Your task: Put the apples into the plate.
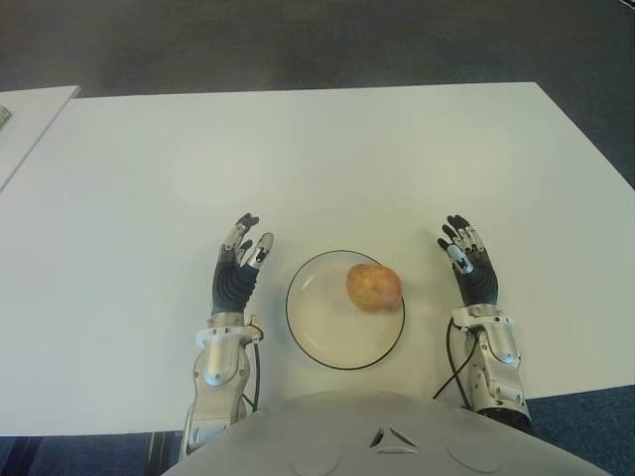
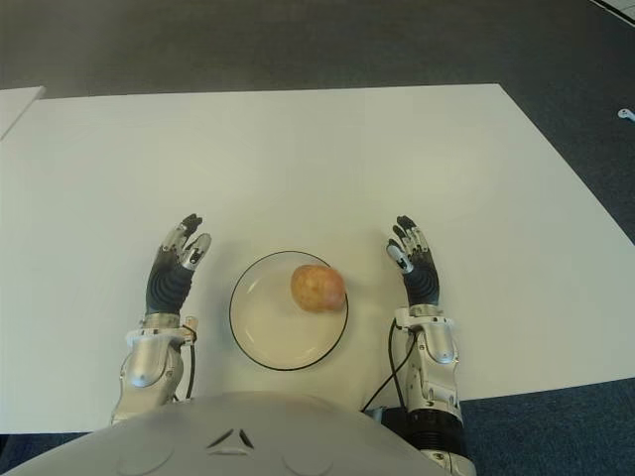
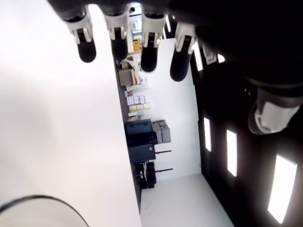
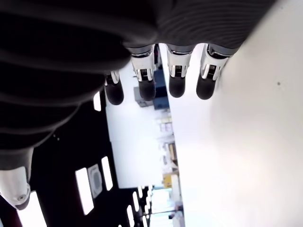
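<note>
While apple point(image 1: 374, 287) sits in plate point(image 1: 317, 332) | both hands' fingers point(image 1: 248, 238) spread, empty

- Right hand point(image 4: 156, 71): four fingers point(image 4: 176, 80) straight, side by side, holding nothing.
- Thumb tip point(image 4: 16, 191) apart from them, at the frame's edge.
- White table point(image 4: 246, 156) beside the fingers.
- Room beyond, with bright panels.

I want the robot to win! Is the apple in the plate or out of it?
In. The apple sits inside the plate, toward its right side. Both the left hand and right hand are open beside it, holding nothing.
</note>
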Motion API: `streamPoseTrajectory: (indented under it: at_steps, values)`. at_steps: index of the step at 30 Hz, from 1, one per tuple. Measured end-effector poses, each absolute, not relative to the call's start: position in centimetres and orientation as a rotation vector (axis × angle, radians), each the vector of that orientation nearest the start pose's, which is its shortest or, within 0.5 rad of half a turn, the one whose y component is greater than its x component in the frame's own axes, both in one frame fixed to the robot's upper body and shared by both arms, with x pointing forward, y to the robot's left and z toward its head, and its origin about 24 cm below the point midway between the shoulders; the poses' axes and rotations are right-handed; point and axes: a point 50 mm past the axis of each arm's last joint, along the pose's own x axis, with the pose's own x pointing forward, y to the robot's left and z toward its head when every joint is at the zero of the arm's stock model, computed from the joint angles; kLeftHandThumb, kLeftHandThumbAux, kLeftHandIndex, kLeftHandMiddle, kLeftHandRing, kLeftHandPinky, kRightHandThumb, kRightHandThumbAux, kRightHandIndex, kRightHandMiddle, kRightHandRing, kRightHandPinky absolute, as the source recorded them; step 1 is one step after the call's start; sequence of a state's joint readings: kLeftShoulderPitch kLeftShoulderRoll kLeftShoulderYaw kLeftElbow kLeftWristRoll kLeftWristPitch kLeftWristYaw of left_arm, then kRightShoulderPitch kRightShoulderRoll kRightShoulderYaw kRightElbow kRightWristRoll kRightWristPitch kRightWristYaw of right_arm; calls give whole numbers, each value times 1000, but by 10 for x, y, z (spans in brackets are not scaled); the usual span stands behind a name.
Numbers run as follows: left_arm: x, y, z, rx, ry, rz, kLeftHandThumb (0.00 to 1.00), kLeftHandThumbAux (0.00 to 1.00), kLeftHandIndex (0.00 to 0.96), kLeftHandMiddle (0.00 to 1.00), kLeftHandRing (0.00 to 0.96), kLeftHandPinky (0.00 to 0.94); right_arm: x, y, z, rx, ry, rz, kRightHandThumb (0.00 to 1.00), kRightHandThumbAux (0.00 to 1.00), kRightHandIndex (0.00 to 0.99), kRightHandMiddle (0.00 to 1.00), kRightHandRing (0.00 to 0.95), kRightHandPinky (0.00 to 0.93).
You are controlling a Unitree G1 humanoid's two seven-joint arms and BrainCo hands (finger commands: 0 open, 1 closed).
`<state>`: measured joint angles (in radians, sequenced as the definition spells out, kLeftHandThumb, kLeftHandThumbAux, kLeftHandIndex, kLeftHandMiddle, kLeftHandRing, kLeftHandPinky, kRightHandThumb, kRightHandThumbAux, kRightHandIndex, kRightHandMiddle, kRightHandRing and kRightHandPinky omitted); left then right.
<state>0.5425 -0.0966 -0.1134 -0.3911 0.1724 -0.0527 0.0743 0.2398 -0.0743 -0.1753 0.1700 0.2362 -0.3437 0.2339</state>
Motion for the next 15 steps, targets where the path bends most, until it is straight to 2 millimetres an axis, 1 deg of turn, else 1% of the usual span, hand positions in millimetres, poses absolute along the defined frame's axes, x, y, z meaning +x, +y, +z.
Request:
streamPoseTrajectory:
  at_steps: [4,7,12,15]
  values:
    - [150,143,39,52,39,154,40,448,262,172,175,278,183,-216,-8,106,13,-81,144,543,91,66,18,5]
    - [147,141,41,57,14,159,33,443,271,187,187,262,181,-216,-8,95,11,-86,141,543,94,68,19,9]
    - [142,139,43,100,-9,168,14,429,279,194,191,267,178,-215,-7,78,8,-92,129,549,85,64,19,20]
    - [139,138,42,123,-9,177,4,416,280,193,182,227,176,-214,-5,75,4,-90,128,561,85,68,29,42]
